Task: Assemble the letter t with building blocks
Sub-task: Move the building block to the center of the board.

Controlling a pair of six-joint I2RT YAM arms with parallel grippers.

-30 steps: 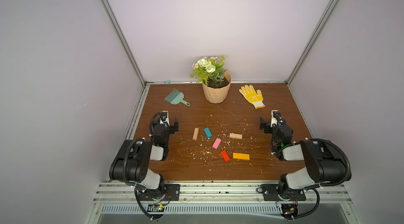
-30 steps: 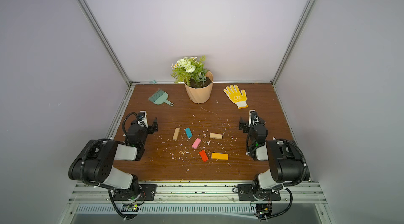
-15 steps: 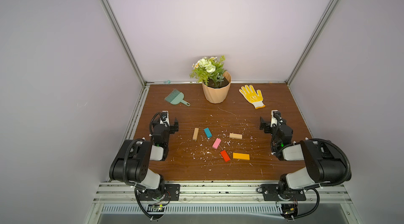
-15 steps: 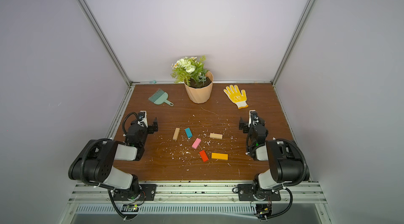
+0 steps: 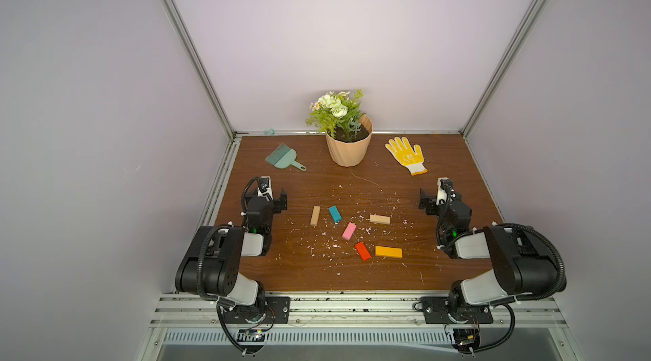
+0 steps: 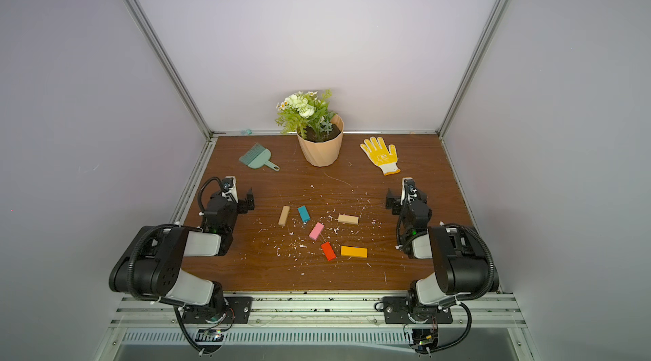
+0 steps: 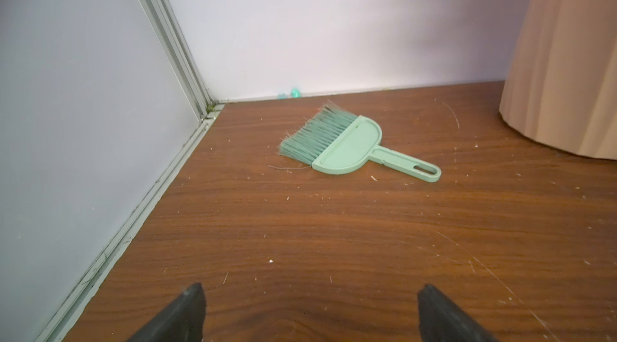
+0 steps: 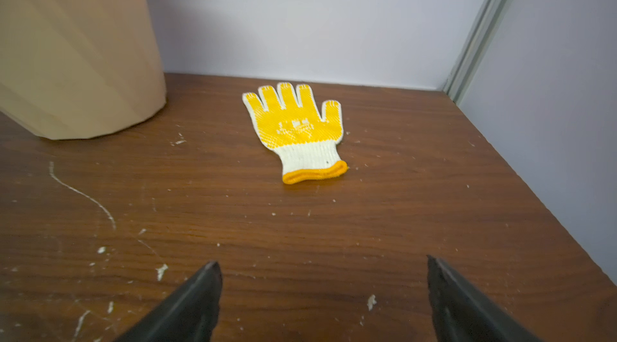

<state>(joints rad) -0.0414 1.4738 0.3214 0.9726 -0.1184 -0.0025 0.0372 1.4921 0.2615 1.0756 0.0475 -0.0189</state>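
While both the left end effector (image 7: 313,287) and the right end effector (image 8: 322,260) stand spread wide and empty, aimed to either side of the flower pot (image 5: 348,149), the building blocks (image 5: 349,231) lie scattered on the worktop (image 5: 299,278) between them, on the robot's side of the pot. We judge the left nearer the tan block (image 5: 315,215), its long axis toward the pot, and the right nearer the crosswise tan block (image 5: 380,219).

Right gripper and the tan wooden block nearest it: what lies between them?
Nothing solid: between the open right gripper and the flat tan wooden block lies only brown wooden tabletop with scattered white crumbs, in both top views.
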